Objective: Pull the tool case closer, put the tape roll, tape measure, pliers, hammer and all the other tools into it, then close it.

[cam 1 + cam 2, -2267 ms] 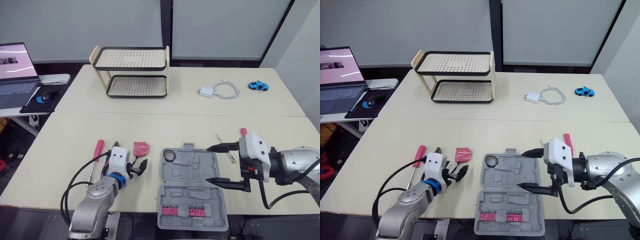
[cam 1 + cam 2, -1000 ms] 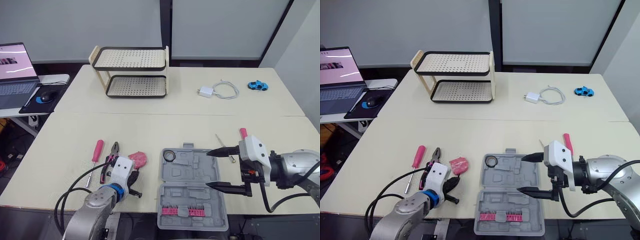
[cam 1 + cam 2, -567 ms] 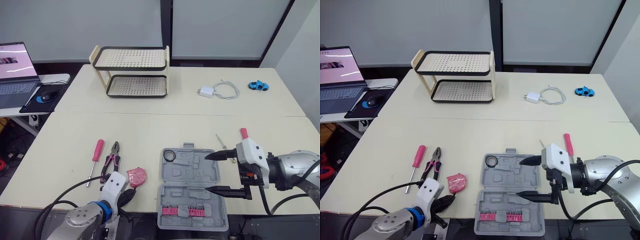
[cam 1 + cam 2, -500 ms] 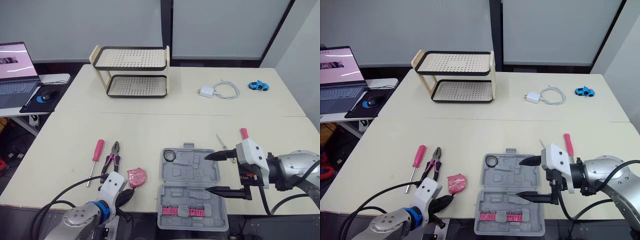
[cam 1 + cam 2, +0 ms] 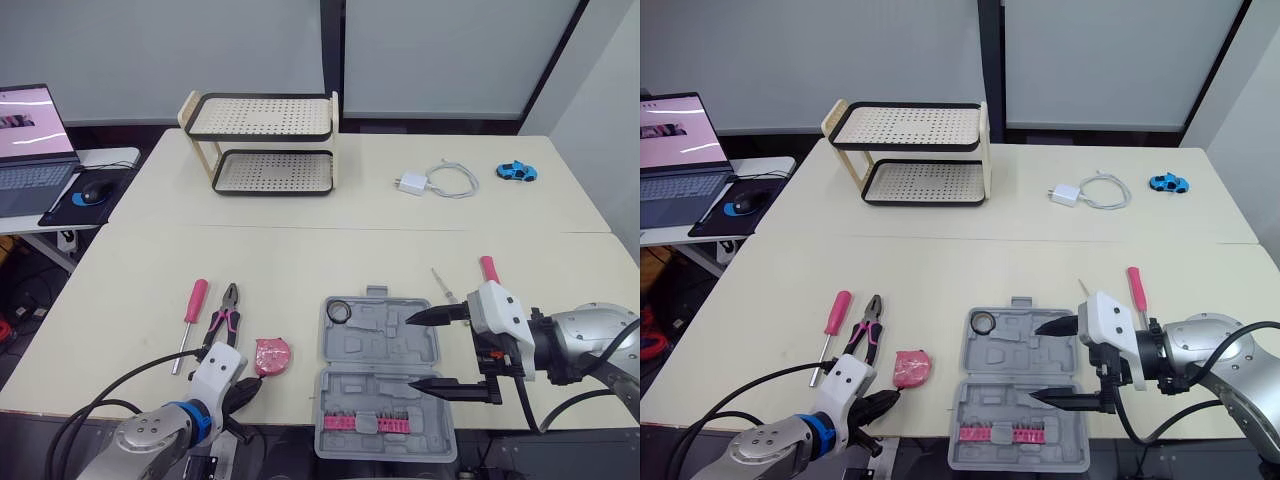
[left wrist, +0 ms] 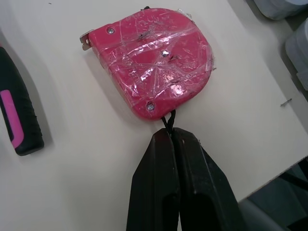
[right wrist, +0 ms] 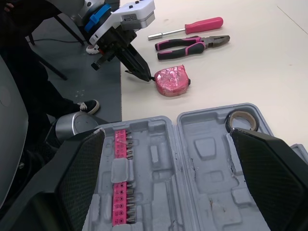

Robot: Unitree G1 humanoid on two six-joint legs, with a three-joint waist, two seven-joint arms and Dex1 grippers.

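Now left fingers [image 6: 156, 185] pinch tape measure [image 6: 154, 60].

Glossy, tape-wrapped plastic tape measure [image 6: 154, 62]; matt grey plastic tool case [image 5: 1005, 395]

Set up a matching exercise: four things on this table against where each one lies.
1 tape roll
2 tape measure
3 pliers
4 toy car

A far right, past the charger
B far-left corner of the tool case
C cord pinched in the left tool
D on the table, between the left screwdriver and the tape measure

Pairs: 1-B, 2-C, 3-D, 4-A
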